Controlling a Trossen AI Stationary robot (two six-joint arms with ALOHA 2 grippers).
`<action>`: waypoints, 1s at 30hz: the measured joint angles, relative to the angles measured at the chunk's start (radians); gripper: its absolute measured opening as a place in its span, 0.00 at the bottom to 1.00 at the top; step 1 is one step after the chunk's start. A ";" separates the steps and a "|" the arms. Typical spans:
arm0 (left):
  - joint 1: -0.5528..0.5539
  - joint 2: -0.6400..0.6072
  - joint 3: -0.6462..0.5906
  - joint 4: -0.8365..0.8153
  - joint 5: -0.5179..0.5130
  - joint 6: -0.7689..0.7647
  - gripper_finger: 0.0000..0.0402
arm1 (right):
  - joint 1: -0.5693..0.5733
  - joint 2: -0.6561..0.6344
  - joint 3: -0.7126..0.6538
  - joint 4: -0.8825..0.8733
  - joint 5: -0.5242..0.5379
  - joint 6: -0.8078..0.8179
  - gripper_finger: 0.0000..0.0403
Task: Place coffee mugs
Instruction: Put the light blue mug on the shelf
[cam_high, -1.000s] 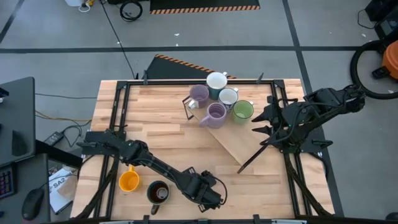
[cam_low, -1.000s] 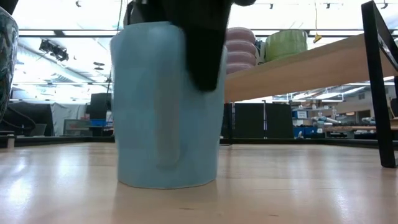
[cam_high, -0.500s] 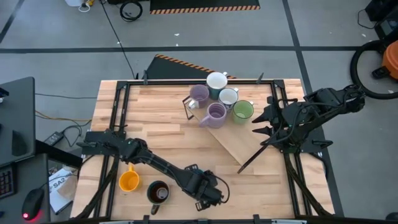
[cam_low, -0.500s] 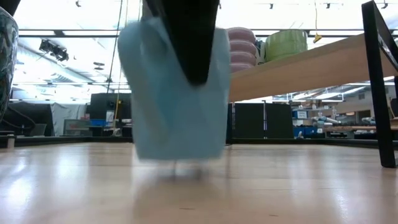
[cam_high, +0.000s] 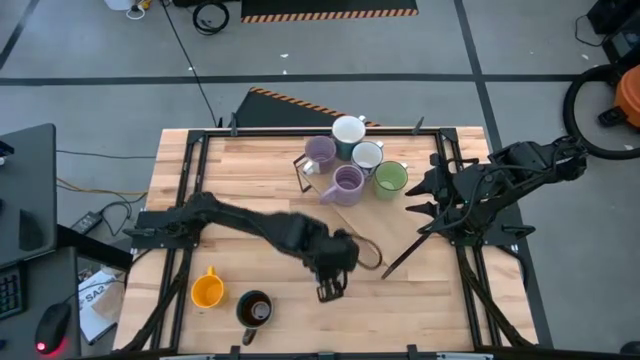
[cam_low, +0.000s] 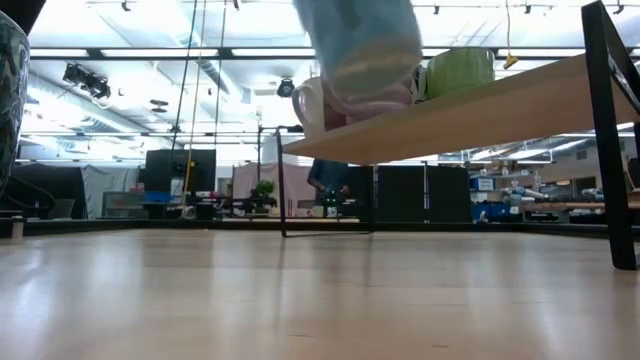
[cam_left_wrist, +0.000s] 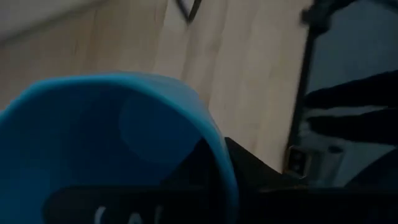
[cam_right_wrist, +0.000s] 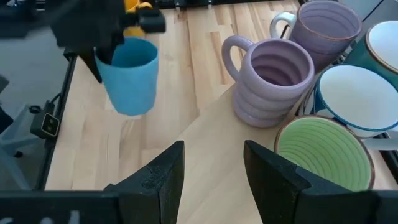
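My left gripper (cam_high: 333, 272) is shut on the blue mug (cam_right_wrist: 130, 78), which hangs above the table's middle. In the high view the hand hides the mug. In the low view the mug's bottom (cam_low: 365, 45) shows high up. Two lavender mugs (cam_high: 320, 153) (cam_high: 347, 183), two white mugs (cam_high: 349, 131) (cam_high: 367, 155) and a green mug (cam_high: 390, 178) stand on a raised wooden board (cam_high: 385, 240). An orange mug (cam_high: 207, 290) and a dark mug (cam_high: 254, 309) stand on the table at the near left. My right gripper (cam_right_wrist: 214, 168) waits open at the right, above the board. My left gripper holds the blue mug by its rim (cam_left_wrist: 219, 155), with one finger inside the mug and one (cam_left_wrist: 255, 177) outside against the wall. The fingers come from above, slanting down. The mug hangs below them, lifted clear of the table, mouth up and slightly tilted.
The board slopes from the far middle toward the right and shows in the low view as a shelf (cam_low: 480, 105) above the table. Black frame rails (cam_high: 190, 190) (cam_high: 455, 190) run along both sides. Bare wood lies between the blue mug and the near edge.
My left gripper has risen and gone toward the table's far edge, turning at the wrist. The blue mug, which stood on the table near the near edge, has left the table with it and now hangs well above it.
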 joint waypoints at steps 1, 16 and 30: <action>0.012 -0.007 0.010 0.011 0.014 0.006 0.06 | 0.000 0.000 0.000 -0.001 0.001 0.007 0.43; 0.098 -0.026 0.036 0.270 -0.007 0.216 0.06 | 0.000 -0.061 0.000 -0.074 0.013 0.113 0.43; 0.157 0.000 0.028 0.317 -0.215 0.636 0.08 | 0.000 -0.076 0.000 -0.064 0.030 0.164 0.43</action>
